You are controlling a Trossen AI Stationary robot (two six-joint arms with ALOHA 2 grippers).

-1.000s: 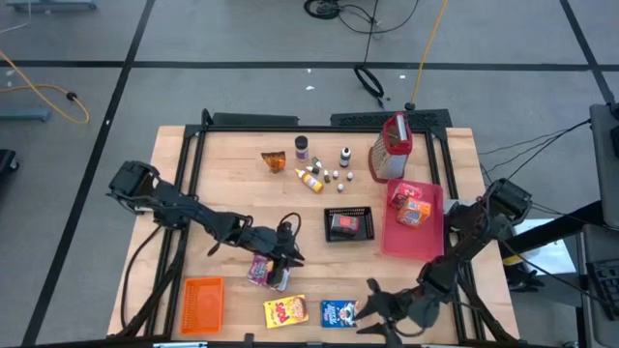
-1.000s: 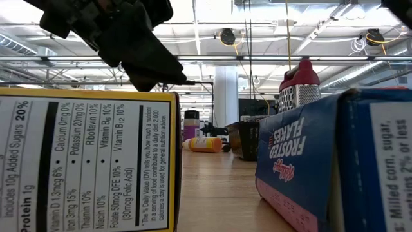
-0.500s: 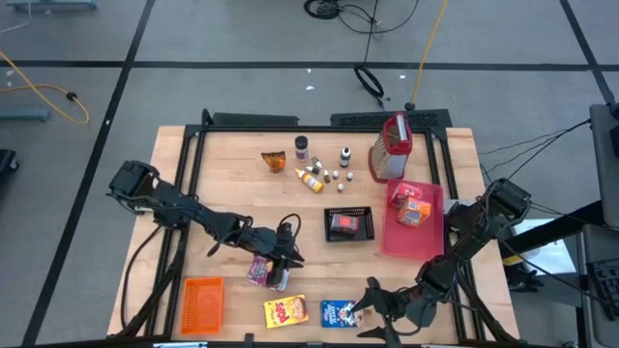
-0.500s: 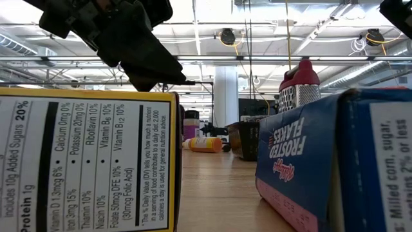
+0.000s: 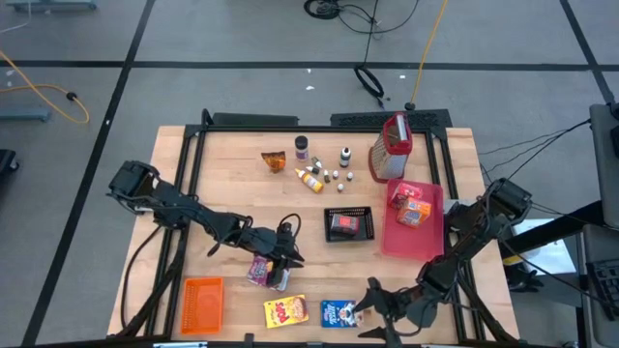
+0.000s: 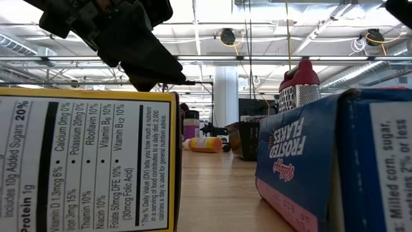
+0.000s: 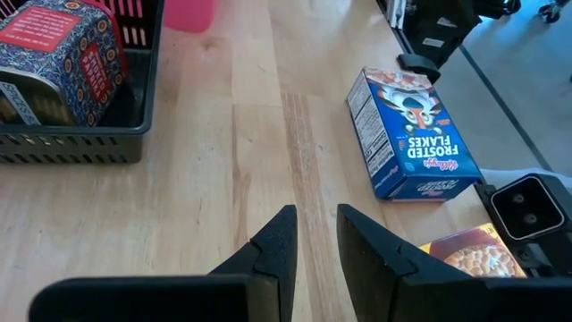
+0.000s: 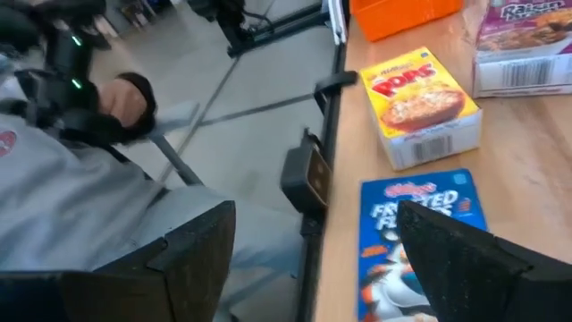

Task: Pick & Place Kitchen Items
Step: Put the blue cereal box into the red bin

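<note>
The right gripper (image 5: 368, 311) has just spread wide, empty, probably lining up on the blue cereal box (image 5: 337, 312) beside it; the left gripper (image 5: 282, 261) hovers nearly closed, empty.

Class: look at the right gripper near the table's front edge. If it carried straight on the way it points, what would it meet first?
Most likely the blue Frosted Flakes box, lying flat directly ahead of the open right gripper. The yellow Pops box lies beyond it, though depth is hard to judge.

Overhead, table-level, wrist views share Frosted Flakes box (image 5: 338, 312).
</note>
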